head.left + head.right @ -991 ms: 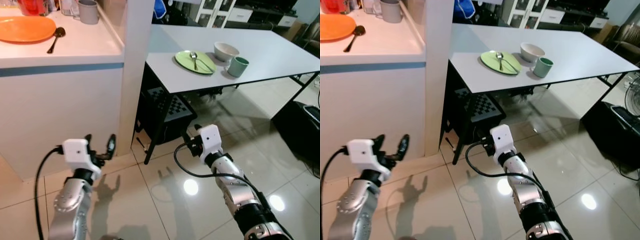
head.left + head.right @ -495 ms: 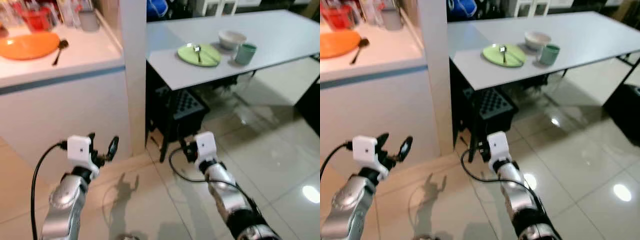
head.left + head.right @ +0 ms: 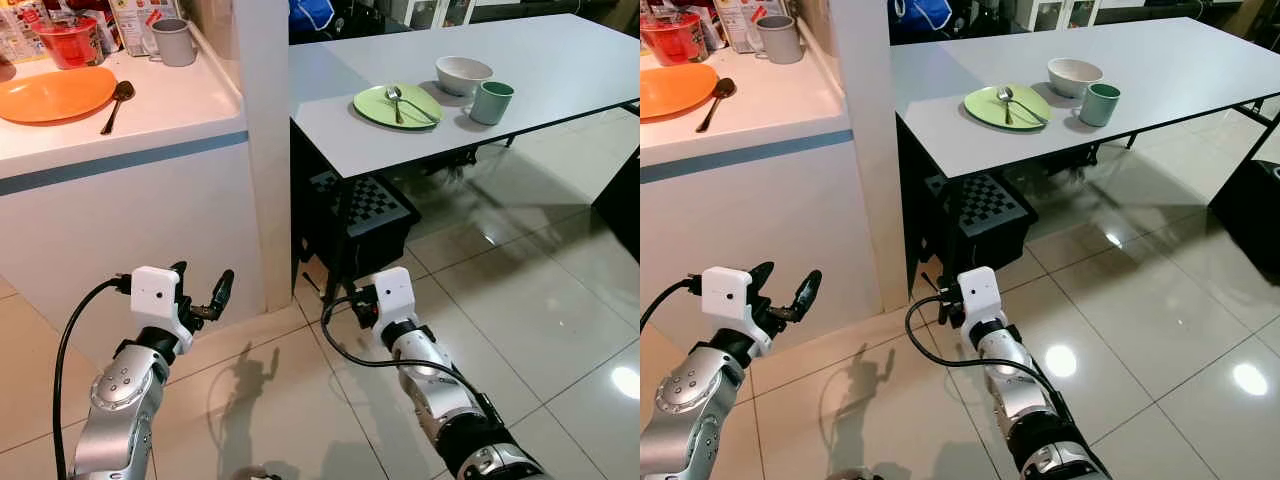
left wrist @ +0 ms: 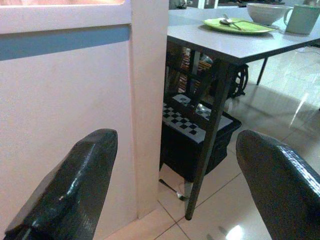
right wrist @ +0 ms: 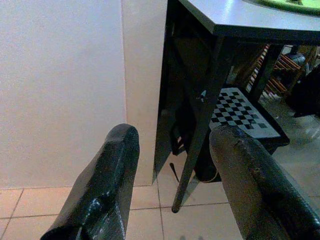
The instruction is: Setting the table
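Note:
An orange plate [image 3: 55, 93] and a dark spoon [image 3: 117, 93] lie on the white counter [image 3: 180, 105] at the left, with a grey cup [image 3: 176, 42] behind them. On the grey dining table [image 3: 560, 50] to the right sit a green plate [image 3: 397, 105] carrying a spoon [image 3: 395, 98], a white bowl [image 3: 463, 74] and a green mug [image 3: 491, 101]. My left gripper [image 3: 200, 285] is open and empty, held low before the counter's front. My right gripper [image 5: 170, 165] is also open and empty, low near the table's leg [image 5: 197, 130].
A white pillar [image 3: 262, 150] stands between counter and table. A black crate with a checkered top [image 3: 365, 215] sits under the table. A red container [image 3: 68, 40] and boxes stand at the counter's back. A dark object [image 3: 622, 205] is at the far right on the glossy tiles.
The head camera has shifted, so the counter and table sit differently in view. Both arms keep their low pose, empty-handed.

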`<state>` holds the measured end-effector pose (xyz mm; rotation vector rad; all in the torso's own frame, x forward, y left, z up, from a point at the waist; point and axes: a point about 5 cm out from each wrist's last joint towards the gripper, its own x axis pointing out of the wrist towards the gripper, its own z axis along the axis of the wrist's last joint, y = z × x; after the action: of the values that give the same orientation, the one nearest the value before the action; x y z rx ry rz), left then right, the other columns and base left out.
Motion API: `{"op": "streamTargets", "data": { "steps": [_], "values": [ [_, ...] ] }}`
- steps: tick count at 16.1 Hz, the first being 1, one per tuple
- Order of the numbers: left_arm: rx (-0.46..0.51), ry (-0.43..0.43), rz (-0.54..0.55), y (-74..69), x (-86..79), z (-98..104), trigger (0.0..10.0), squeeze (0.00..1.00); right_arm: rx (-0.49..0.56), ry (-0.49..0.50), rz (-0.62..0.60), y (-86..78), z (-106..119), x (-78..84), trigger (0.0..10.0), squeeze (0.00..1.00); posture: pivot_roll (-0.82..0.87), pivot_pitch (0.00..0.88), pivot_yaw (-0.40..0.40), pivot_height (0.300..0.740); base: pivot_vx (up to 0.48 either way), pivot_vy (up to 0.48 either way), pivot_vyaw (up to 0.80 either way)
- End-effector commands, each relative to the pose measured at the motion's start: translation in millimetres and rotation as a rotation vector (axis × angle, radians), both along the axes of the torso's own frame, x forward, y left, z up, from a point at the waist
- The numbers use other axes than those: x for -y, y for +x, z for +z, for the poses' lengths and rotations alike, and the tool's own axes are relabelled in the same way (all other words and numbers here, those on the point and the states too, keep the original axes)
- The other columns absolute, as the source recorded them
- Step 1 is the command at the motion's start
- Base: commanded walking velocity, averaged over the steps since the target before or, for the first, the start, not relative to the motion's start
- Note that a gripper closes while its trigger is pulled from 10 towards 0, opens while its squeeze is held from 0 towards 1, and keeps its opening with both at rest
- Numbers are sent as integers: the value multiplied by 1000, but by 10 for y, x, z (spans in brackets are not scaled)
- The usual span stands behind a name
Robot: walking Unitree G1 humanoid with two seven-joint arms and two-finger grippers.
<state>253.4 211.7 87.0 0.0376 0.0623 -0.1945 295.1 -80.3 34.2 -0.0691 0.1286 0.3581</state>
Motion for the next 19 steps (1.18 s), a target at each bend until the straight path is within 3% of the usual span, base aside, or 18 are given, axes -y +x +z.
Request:
{"op": "streamTargets", "data": {
  "steps": [1,8,13,19],
  "values": [
    [-23,14,-3,-12,6,-40,10000,0,33,0,-6,38,57,11,10000,0,252,0,7,740,0,0,0],
    [-28,43,-6,-27,53,-53,10000,0,57,14,-20,71,110,29,10000,0,249,0,-3,740,0,0,0],
    [-31,62,3,-27,58,-69,10000,0,37,7,-32,61,73,57,10000,0,246,0,-14,740,0,0,664],
    [-40,56,5,-35,104,-112,10000,0,28,-7,-23,48,53,54,10000,0,233,0,-23,740,0,0,0]
  ]
}}
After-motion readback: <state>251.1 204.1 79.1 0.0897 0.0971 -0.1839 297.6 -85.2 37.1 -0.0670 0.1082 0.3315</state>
